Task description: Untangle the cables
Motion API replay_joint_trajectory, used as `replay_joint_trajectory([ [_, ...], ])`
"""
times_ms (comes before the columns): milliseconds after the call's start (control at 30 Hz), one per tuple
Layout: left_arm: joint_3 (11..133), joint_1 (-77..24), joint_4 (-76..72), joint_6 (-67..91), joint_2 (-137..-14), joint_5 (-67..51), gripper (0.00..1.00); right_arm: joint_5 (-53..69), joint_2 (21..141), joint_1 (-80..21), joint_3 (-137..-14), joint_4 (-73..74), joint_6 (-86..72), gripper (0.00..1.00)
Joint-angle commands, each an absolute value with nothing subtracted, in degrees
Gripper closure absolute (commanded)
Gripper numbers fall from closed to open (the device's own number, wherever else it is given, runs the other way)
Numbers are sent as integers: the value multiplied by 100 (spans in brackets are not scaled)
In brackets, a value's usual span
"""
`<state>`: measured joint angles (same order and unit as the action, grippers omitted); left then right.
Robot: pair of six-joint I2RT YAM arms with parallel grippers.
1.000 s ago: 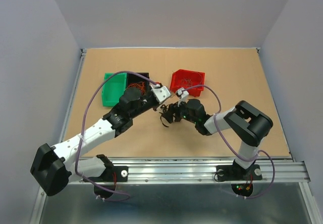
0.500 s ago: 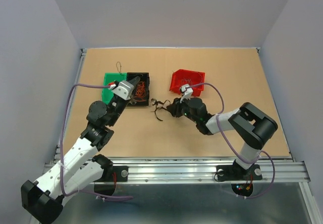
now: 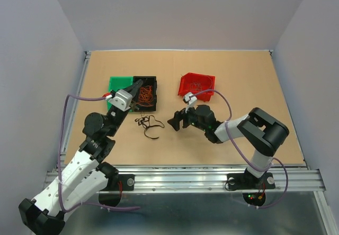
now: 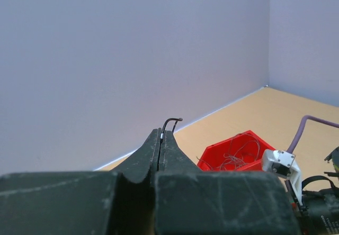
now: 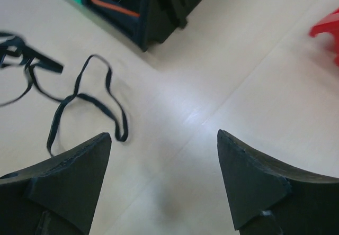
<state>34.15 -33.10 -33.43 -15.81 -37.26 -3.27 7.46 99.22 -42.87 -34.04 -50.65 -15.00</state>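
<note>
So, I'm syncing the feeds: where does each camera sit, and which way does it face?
Top external: above, behind the bases, looking down; left hand and right hand show.
Left wrist: faces far wall, red bin; shut left hand pinches a cable end.
Right wrist: looks down past open right hand at the black cable.
Shared: top and right wrist show that cable.

No legible text, label, brand, number or sign on anything in view.

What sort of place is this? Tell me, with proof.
Probably a robotics lab test cell: left arm and right arm bolted to an aluminium rail, plain walls boxing in a wooden tabletop, red bin and black bin holding wires.
</note>
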Motion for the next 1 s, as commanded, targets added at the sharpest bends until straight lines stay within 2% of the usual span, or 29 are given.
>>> replay_joint_trajectory([
  [0, 3472, -3296, -3507, -1644, -3823, -712, 100, 1335, 10177, -4614, -3735, -5537, -959, 11],
  [133, 3489, -3296, -3463, -1635, -3797, -878, 100, 1704, 10266, -4868, -3665, -6107, -818, 0],
  [233, 3481, -3296, -3428, -1626, -3788, -975, 100, 1767, 10274, -5053, -3568, -6547, -782, 0],
  [467, 3533, -3296, -3331, -1617, -3762, -1160, 100, 449, 10599, -5502, -3998, -6759, -694, 0],
  [867, 3594, -3296, -3199, -1626, -3419, -1309, 100, -640, 11899, -5853, -5202, -7233, -519, 2],
  [967, 3795, -3296, -3077, -1714, -3323, -1345, 100, -677, 12006, -5889, -5265, -7225, -440, 13],
])
